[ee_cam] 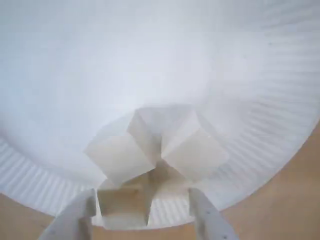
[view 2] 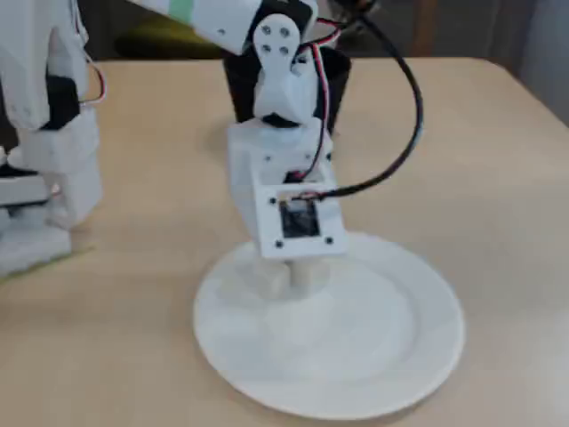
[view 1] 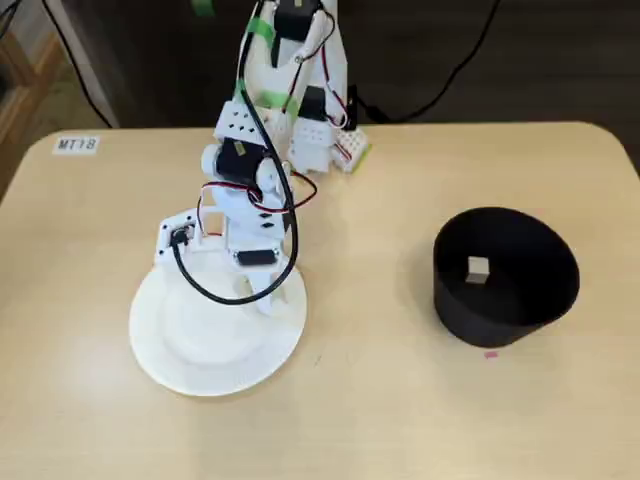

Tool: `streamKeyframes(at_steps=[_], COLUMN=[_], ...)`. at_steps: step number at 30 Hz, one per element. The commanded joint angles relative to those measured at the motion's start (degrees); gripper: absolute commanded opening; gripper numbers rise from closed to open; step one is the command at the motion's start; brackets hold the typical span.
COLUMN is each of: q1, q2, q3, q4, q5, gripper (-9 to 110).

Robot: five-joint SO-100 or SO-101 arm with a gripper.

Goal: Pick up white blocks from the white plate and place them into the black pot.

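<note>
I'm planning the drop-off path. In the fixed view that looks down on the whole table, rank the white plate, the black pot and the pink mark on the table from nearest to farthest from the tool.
1. White plate: directly under the tool, at left.
2. Black pot: across the table, at right.
3. Pink mark: just in front of the pot; nearly as far as the pot, so 2 and 3 are close to a tie.

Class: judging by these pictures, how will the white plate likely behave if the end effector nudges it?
The white plate looks thin and ribbed like paper, so probably light and bendy. It lies flat on smooth table, so it may slide. The end effector sits near its rim, which might tip up.
</note>
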State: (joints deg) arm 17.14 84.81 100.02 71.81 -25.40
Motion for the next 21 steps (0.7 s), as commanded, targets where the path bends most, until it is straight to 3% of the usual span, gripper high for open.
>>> streamKeyframes(at_steps=[1,5,8,17,21], q1=[-1.0,-1.8,-1.5,-1.7,-4.0], q2=[0.2,-0.1,-1.1,-0.2,8.0], q3=[-2.5,-2.5,-2.6,-2.9,-1.2], q4=[-1.7,-4.0,-5.8,-8.7,-16.0], q5=[0.3,0.7,1.4,0.3,1.5], gripper=[24,13,-2,-2,-2])
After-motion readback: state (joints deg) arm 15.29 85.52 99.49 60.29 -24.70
